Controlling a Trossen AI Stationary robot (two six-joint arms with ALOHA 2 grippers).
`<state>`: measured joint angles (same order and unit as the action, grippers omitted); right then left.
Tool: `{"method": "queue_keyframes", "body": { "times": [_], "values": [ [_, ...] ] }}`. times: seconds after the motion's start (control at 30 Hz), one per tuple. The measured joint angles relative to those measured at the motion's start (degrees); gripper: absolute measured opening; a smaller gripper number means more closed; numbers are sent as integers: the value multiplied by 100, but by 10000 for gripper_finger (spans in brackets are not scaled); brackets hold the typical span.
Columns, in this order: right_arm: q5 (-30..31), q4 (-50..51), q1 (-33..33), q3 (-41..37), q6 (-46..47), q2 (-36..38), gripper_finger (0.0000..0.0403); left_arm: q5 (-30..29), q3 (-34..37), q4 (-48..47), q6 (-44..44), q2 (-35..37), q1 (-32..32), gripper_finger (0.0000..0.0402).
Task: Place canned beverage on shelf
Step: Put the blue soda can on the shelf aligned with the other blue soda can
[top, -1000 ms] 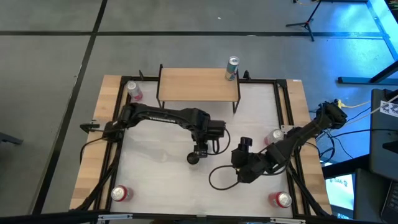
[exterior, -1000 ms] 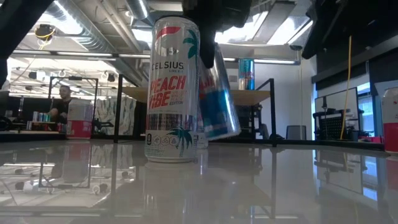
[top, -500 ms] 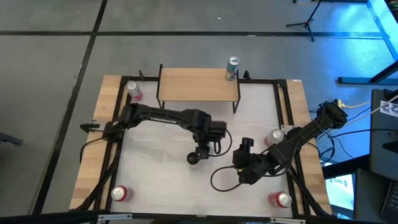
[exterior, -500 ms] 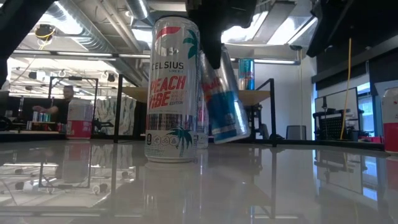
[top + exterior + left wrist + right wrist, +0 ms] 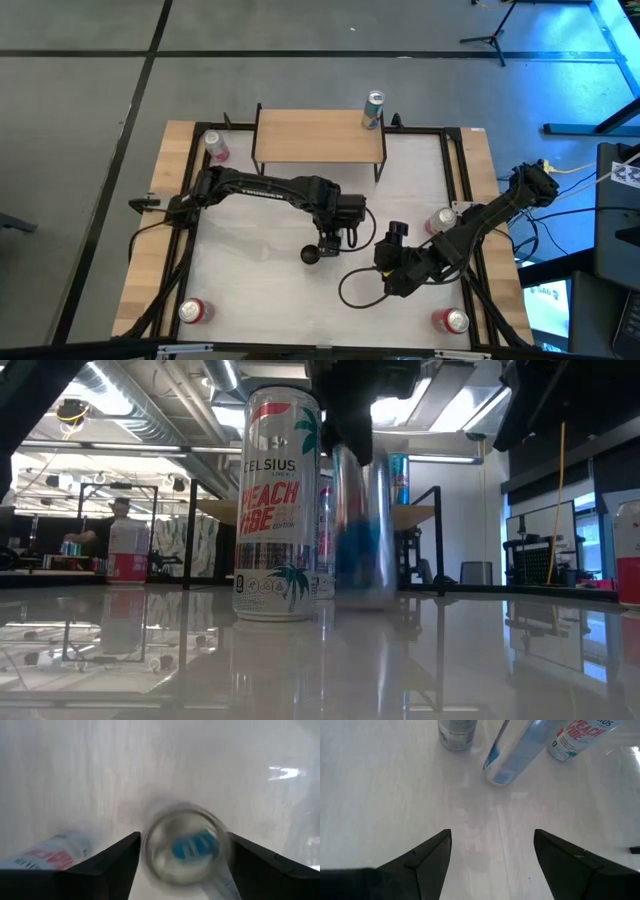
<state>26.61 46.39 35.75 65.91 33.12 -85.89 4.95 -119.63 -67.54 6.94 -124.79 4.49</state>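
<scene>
A slim blue-and-silver can (image 5: 365, 530) stands upright and blurred at mid-table, its base at or just above the tabletop. My left gripper (image 5: 331, 238) is right above it, its two fingers (image 5: 120, 857) wide apart on either side of the can's top (image 5: 185, 845). A white Celsius can (image 5: 283, 510) stands close beside it, and a third can (image 5: 455, 729) a little farther off. My right gripper (image 5: 386, 262) is open and empty to the right, low over the table. The light-wood shelf (image 5: 318, 135) stands at the far edge with a can (image 5: 373, 110) at its far right corner. My left gripper comes at the blue-and-silver can from above, pointing down, one finger on each side of its top rim (image 5: 150, 845). The can is blurred, and I cannot tell whether the fingers touch it.
More cans stand at the far left (image 5: 215, 147), near left (image 5: 192, 310), near right (image 5: 455, 320) and right side (image 5: 441, 220) of the table. A black cable (image 5: 350, 285) loops in the air by my right gripper. A person (image 5: 120, 525) is in the room behind.
The blue-and-silver can hung tilted below my left gripper, its bottom swung toward the right. It now stands upright and lower, blurred with motion. My left gripper has gone slightly toward the table's right edge.
</scene>
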Motion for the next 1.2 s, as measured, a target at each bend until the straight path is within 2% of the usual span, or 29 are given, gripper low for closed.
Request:
{"method": "queue_keyframes", "body": {
  "times": [0.23, 0.5, 0.67, 0.83, 1.0, 1.1, 1.2],
  "values": [
    [87, 0, -2, 0, 0, -2, 277, 57, 0, 111, -4, 0, 2, 313],
    [193, -12, -15, 0, -14, -4, 277, -17, -22, -348, -7, 265, 5, 318],
    [362, -75, -15, 0, 150, -6, 277, -700, -35, -1286, 71, 835, 139, 319],
    [576, -228, -17, 2, 397, -9, 277, -1733, 86, -1925, 586, 1441, 583, 319],
    [867, -590, -15, 7, 393, -24, 277, -2382, 1118, -1646, 1188, 2668, 1220, 319],
    [1082, -953, -123, 7, 226, -24, 277, -2758, 2201, -973, 1625, 3605, 1609, 319],
    [994, -1295, -363, 7, 93, -24, 277, -3265, 3418, -8, 1882, 4562, 2009, 318]
  ]
}}
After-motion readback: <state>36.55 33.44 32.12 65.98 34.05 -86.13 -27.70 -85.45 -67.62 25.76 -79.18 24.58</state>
